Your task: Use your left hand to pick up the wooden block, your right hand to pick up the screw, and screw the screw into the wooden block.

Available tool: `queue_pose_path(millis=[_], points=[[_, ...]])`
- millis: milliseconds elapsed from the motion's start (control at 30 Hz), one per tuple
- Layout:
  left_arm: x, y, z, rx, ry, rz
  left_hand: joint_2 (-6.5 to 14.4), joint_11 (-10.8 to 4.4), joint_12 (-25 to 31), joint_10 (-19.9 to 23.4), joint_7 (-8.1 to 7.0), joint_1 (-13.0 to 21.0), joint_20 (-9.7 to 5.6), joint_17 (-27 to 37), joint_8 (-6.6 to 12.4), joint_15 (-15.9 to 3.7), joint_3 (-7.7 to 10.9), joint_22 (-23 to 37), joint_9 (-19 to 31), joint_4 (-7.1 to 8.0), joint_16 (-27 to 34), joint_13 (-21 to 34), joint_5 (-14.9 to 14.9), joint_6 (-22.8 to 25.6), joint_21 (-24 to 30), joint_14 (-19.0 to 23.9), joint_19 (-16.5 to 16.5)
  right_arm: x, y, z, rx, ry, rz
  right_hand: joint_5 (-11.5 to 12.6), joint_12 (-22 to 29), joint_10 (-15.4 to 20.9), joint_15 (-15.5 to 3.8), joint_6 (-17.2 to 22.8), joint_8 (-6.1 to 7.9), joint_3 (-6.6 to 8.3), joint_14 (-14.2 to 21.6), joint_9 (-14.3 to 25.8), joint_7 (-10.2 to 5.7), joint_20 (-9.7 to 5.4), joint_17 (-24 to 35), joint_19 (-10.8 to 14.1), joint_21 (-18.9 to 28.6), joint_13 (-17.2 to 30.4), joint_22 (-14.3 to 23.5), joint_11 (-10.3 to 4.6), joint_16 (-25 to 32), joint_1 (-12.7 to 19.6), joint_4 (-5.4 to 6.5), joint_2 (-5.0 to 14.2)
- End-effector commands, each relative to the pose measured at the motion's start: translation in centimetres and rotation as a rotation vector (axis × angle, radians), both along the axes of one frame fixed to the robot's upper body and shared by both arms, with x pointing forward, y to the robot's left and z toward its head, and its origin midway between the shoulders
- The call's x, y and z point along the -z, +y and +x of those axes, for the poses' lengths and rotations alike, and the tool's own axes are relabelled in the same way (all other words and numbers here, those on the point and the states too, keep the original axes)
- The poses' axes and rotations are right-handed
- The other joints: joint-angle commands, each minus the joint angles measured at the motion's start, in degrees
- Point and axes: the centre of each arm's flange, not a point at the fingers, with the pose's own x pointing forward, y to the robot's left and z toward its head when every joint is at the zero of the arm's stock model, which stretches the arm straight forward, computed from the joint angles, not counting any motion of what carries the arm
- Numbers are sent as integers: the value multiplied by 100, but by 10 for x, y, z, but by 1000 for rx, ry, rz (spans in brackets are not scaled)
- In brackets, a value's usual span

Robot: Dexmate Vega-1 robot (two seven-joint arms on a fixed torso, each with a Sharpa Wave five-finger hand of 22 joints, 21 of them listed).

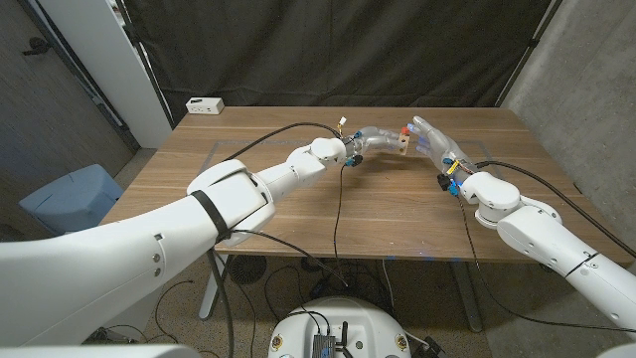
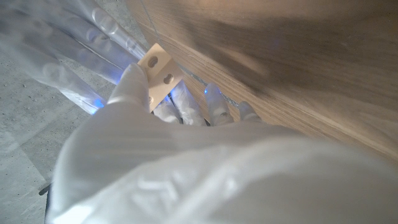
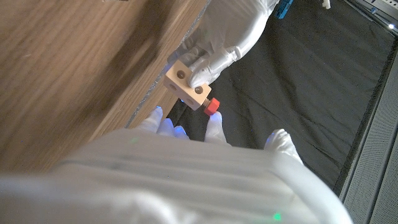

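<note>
My left hand (image 1: 370,140) holds the small wooden block (image 1: 402,146) above the far middle of the table (image 1: 298,209). In the right wrist view the left hand (image 3: 221,37) pinches the block (image 3: 188,87), which shows a round hole. The red-headed screw (image 3: 213,106) sticks out of the block's side. My right hand (image 1: 437,142) reaches in from the right with fingers spread; one fingertip (image 3: 214,123) touches the screw head and the thumb stands well apart. The left wrist view shows the block (image 2: 158,70) with two holes under my left thumb (image 2: 132,84).
A white box (image 1: 205,104) lies at the table's far left corner. Black cables (image 1: 338,209) trail from both wrists across the wood. A blue bin (image 1: 70,199) stands on the floor left of the table. A black curtain hangs behind.
</note>
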Motion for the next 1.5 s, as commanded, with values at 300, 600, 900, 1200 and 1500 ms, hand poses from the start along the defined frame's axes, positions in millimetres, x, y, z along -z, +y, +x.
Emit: queue_pose_path(millis=[300,600,900,1200,1500], points=[[1,0,-5,48,-32,-1,-6,3,-9,-58,-13,7,26,16,27,-9,37,22,25,3,-7,-6,39,28,21,-17,18,-3,-9,-13,31,-32,7,38,38,-129,-7,51,33,22,-526,7,6,34,13,21,8,18,15,-16,26,8,-15,39],[0,2,-4,45,-34,1,-21,2,-10,-63,-1,-5,31,17,24,-10,28,21,25,7,-8,-6,35,15,18,-19,11,-9,-14,-16,46,-57,16,39,44,-111,-1,58,34,25,-510,7,12,34,10,24,8,18,15,-23,30,11,-22,40],[-1,4,-4,42,-35,-1,-23,1,-12,-72,0,-15,31,18,22,-2,24,22,25,12,-7,-6,33,4,18,-22,7,-14,-17,-13,55,-61,10,41,56,-77,10,58,32,30,-489,8,19,33,6,35,11,19,15,-27,35,18,-32,45],[0,5,-3,45,-33,-2,-25,2,-9,-68,-2,-29,23,20,27,-2,19,22,25,20,-5,-6,32,11,18,-23,7,-11,-18,-4,51,-49,19,42,54,-76,13,35,22,31,-492,8,39,34,3,36,10,19,15,-21,31,21,-40,42],[0,6,-3,44,-36,-2,-27,2,-6,-65,-14,-51,28,22,28,1,11,22,25,31,-4,-5,30,8,18,-24,4,-8,-18,4,46,-40,25,41,43,-95,15,-83,-18,28,-497,7,80,34,1,37,9,20,14,-2,27,18,-49,33]])
